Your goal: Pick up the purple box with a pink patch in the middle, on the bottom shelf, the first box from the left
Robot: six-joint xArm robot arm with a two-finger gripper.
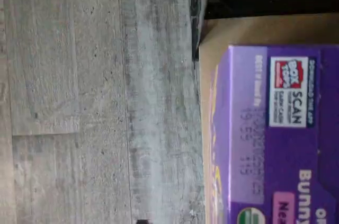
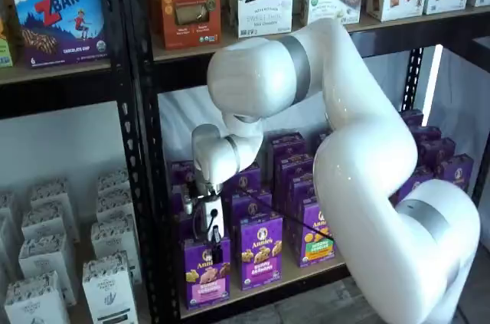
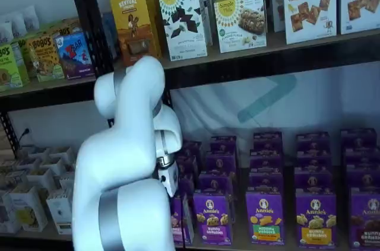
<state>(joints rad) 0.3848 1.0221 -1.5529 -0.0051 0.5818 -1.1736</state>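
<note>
The arm [image 2: 360, 163] positions the jaws [image 2: 215, 241] directly over the purple box [image 2: 205, 272] at the tabletop's [image 2: 306, 273] front left corner. Jaw state: cannot tell. Grasp and lift remain.

Glossy cardboard purple box [image 2: 205, 272]; matt tan-board bottom shelf [image 2: 306, 272].

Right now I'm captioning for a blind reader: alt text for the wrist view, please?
The top of the purple box, picture turned sideways, with a Box Tops scan label and a pink patch, sits on the tan bottom shelf; grey wood-look floor fills the rest.
</note>
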